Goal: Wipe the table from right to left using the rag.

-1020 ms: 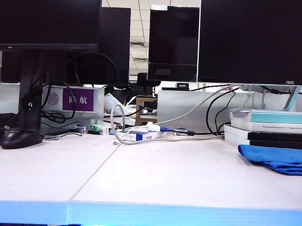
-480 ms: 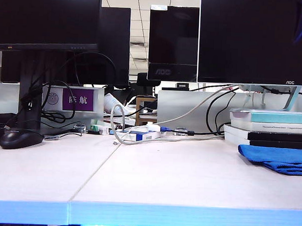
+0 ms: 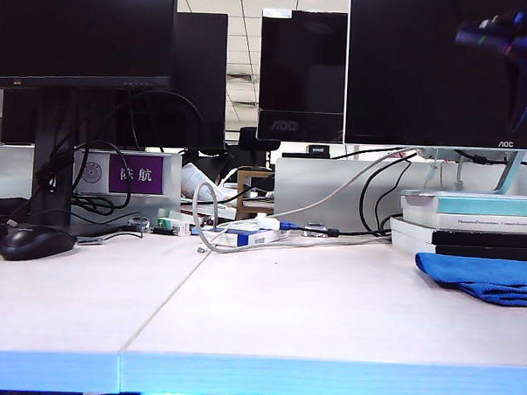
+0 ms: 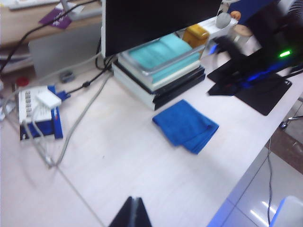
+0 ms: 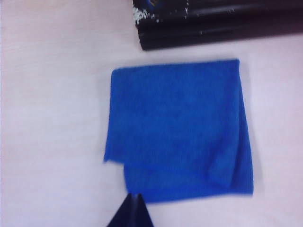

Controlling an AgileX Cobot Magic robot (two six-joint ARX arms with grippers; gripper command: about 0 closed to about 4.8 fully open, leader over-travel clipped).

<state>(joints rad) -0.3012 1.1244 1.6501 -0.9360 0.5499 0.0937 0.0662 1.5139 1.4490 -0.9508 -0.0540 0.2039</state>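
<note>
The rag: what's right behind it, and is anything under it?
Behind the rag sits a stack of books. Under it only the table shows; anything beneath the cloth is covered.

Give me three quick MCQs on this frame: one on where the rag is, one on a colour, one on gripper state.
1. Where does the rag lie?
A. on the mouse
B. on the table in front of the book stack
C. on top of the books

2. What colour is the rag?
A. blue
B. red
C. white

3. How is the right gripper?
A. shut on the rag
B. wide open
C. shut, holding nothing

Key:
1 B, the rag lies flat on the table by the books.
2 A, it is blue in every view.
3 C, its tips meet above the rag's near edge. The left gripper is likewise shut and empty over bare table.
</note>
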